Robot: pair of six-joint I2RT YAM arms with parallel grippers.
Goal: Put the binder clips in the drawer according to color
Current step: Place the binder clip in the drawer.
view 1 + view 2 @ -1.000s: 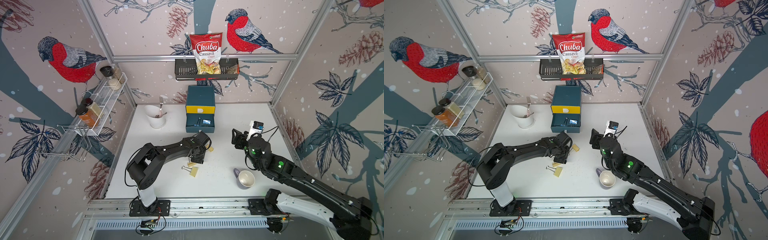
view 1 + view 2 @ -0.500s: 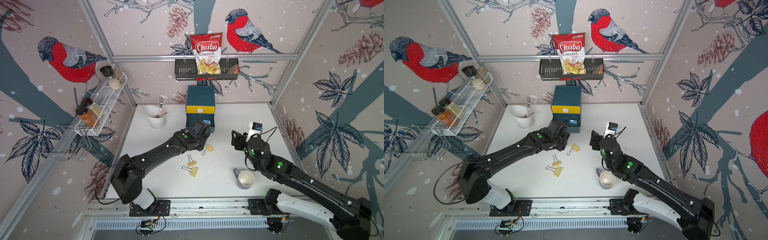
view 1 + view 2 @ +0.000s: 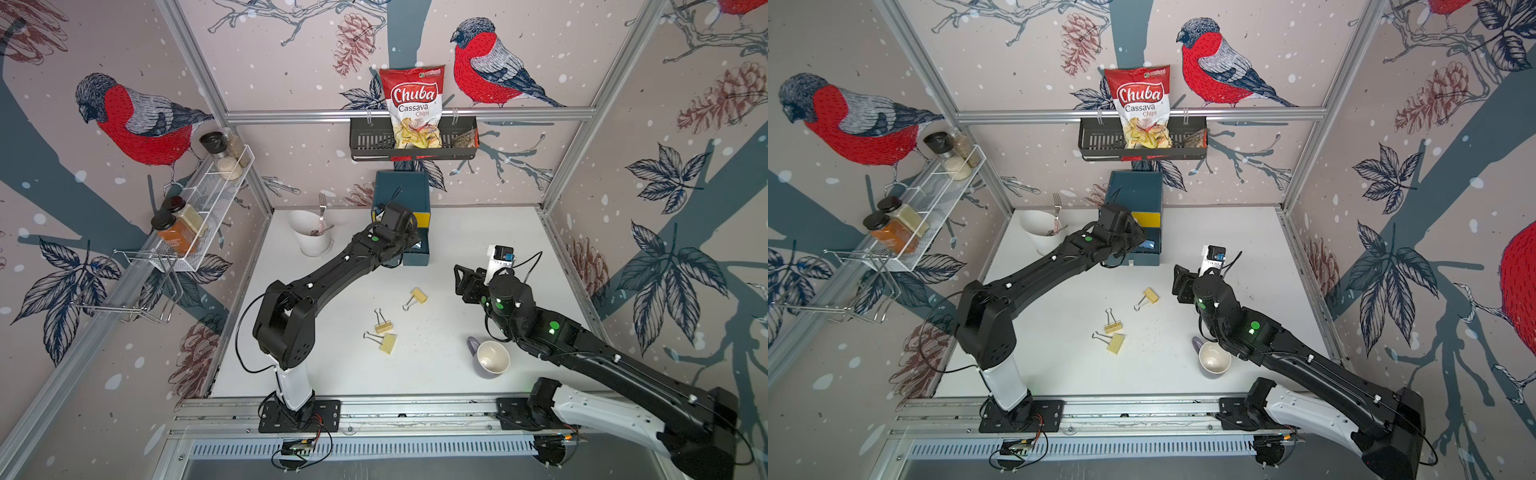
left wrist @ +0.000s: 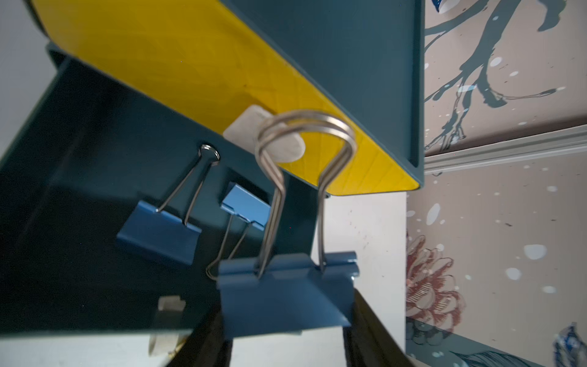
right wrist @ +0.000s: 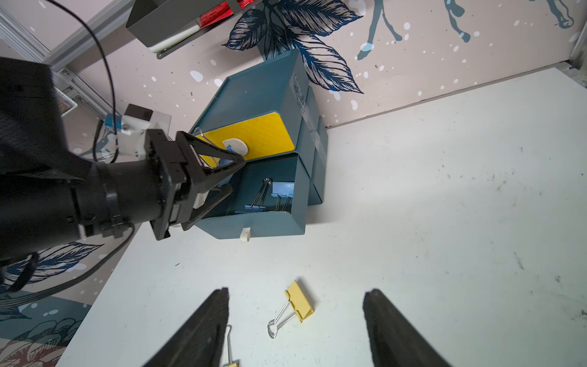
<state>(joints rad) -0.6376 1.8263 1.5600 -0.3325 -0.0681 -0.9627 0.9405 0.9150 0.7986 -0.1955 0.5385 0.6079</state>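
White tabletop [image 3: 436,374]; left fingers [image 4: 371,333] around blue clip [image 4: 282,298], right fingers [image 5: 390,333] apart

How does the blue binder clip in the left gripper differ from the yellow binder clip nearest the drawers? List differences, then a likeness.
The blue binder clip has a blue body, the yellow binder clip a yellow one. The blue one is pinched in the left gripper at the open drawer; the yellow one lies free on the table, apart from the drawer. Both have silver wire handles.
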